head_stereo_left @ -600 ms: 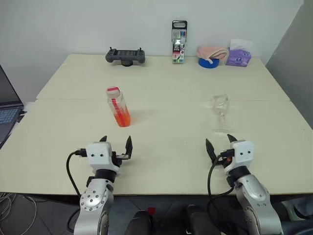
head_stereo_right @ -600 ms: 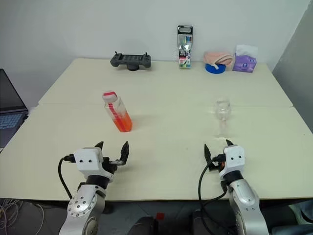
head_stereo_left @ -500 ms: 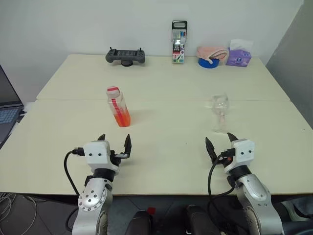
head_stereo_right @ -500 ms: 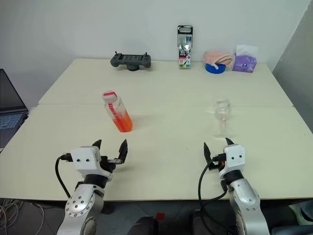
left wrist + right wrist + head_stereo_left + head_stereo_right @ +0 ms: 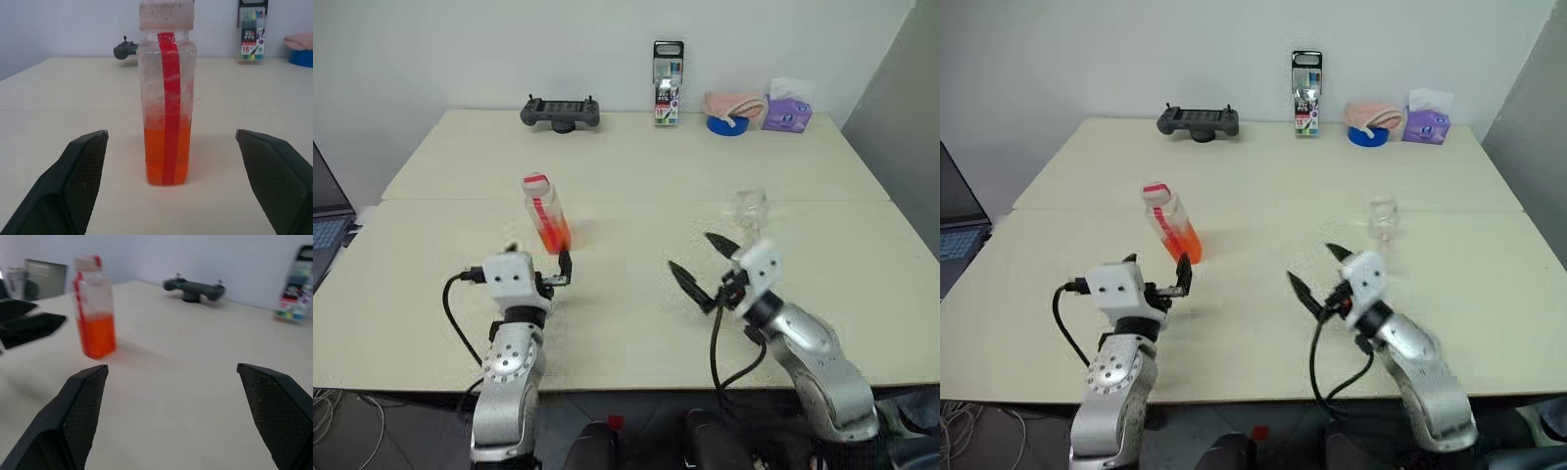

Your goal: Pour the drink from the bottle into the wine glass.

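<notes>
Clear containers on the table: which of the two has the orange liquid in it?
The small clear plastic bottle with the red cap, near the left gripper. Its lower part holds orange-red drink; the clear stemmed wine glass looks empty.

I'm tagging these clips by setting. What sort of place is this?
Likely an office or lab room used for robot trials: plain pale tables pushed together against a bare wall, a handheld remote controller and a marker pack at the far edge, and a laptop beside the table.

I see bare counter between the bottle and the wine glass — well apart; my left gripper faces the bottle unobstructed.
</notes>
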Controlling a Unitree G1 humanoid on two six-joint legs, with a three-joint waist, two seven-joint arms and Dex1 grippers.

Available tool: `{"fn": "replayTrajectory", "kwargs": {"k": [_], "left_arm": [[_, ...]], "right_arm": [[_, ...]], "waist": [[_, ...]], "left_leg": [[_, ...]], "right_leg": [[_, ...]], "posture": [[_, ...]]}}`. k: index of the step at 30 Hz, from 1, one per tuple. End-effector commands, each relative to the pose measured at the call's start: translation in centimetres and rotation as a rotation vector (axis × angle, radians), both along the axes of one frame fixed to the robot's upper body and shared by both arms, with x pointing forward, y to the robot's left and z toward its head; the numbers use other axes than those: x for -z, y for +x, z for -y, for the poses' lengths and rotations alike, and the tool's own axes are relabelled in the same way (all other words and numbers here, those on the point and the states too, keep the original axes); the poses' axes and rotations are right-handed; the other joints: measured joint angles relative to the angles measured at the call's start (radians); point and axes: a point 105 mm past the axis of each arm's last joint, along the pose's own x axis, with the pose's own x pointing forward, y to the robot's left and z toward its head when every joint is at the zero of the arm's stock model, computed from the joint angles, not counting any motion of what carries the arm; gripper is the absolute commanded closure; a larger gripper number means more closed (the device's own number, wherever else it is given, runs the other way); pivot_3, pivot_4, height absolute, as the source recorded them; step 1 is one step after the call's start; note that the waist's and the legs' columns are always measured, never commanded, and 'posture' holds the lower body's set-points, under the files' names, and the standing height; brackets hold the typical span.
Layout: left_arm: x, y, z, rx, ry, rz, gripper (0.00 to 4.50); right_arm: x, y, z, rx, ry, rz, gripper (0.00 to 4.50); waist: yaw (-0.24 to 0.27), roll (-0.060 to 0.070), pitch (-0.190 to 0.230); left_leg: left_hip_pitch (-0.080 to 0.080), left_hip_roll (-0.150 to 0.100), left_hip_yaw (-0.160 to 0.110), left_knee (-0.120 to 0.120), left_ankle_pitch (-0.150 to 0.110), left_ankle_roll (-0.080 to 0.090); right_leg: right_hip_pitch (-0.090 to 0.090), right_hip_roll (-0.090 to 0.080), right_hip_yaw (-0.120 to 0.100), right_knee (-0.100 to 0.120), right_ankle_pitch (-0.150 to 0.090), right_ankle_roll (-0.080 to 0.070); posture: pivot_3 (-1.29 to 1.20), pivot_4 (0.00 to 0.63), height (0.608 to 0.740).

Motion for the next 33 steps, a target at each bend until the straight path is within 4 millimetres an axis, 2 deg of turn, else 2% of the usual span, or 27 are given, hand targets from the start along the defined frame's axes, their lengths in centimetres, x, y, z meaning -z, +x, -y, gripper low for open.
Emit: {"fn": "replayTrajectory", "kwargs": {"k": [1, 6, 10, 19, 26, 29, 33], "left_arm": [[-1.5, 1.2, -0.1, -0.013, 0.02, 0.049, 0.03], [-3.6, 3.5, -0.1, -0.011, 0.016, 0.104, 0.03], [-4.5, 5.2, -0.3, -0.009, 0.015, 0.132, 0.03], [-4.7, 8.8, -0.1, 0.018, 0.011, 0.146, 0.03], [-5.6, 9.7, 0.6, 0.054, -0.022, 0.18, 0.03], [-5.5, 9.9, 0.4, 0.047, -0.022, 0.177, 0.59], [-5.1, 10.0, 0.0, 0.032, -0.023, 0.159, 1.87]], "right_arm": [[-1.5, 0.4, -1.5, -0.111, -0.001, -0.023, 0.0], [-3.0, 2.7, -1.8, -0.124, -0.006, 0.012, 0.0], [-3.2, 3.5, -1.4, -0.117, -0.019, 0.023, 0.0], [-1.9, 3.5, -0.9, -0.098, -0.057, 0.009, 0.0], [-1.5, 3.3, -0.9, -0.087, -0.045, -0.004, 0.0], [-1.8, 3.2, -1.0, -0.091, -0.038, -0.002, 0.0], [-2.1, 3.1, -0.8, -0.092, -0.038, -0.001, 0.0]], "waist": [[0.001, 0.0, 0.0], [0.002, 0.0, 0.0], [0.003, 0.0, 0.0], [0.002, 0.0, 0.0], [0.002, 0.0, 0.0], [0.002, 0.0, 0.0], [0.002, 0.0, 0.0]], "left_leg": [[0.0, 0.0, 0.0, 0.0, 0.0, 0.0], [-0.001, -0.001, 0.0, 0.0, 0.0, 0.0], [-0.001, -0.001, 0.0, 0.0, 0.0, 0.0], [-0.001, -0.001, 0.0, 0.0, 0.0, 0.0], [-0.001, -0.001, 0.001, -0.001, 0.0, 0.0], [-0.001, -0.001, 0.0, -0.001, 0.0, 0.0], [-0.001, -0.001, 0.0, 0.0, 0.0, -0.001]], "right_leg": [[0.0, 0.0, 0.0, 0.0, 0.0, 0.0], [0.0, -0.001, 0.0, -0.001, 0.0, 0.0], [-0.001, -0.001, 0.0, -0.001, 0.0, 0.0], [-0.001, -0.001, 0.0, -0.001, 0.0, 0.0], [-0.001, -0.001, 0.001, -0.001, 0.001, 0.0], [-0.001, -0.001, 0.0, 0.0, 0.001, 0.0], [-0.001, -0.001, 0.0, 0.0, 0.001, 0.0]], "posture": [[0.0, 0.15, 0.74], [0.0, 0.15, 0.74], [0.0, 0.15, 0.74], [0.0, 0.15, 0.74], [0.0, 0.15, 0.74], [0.0, 0.15, 0.74], [0.0, 0.15, 0.74]]}}
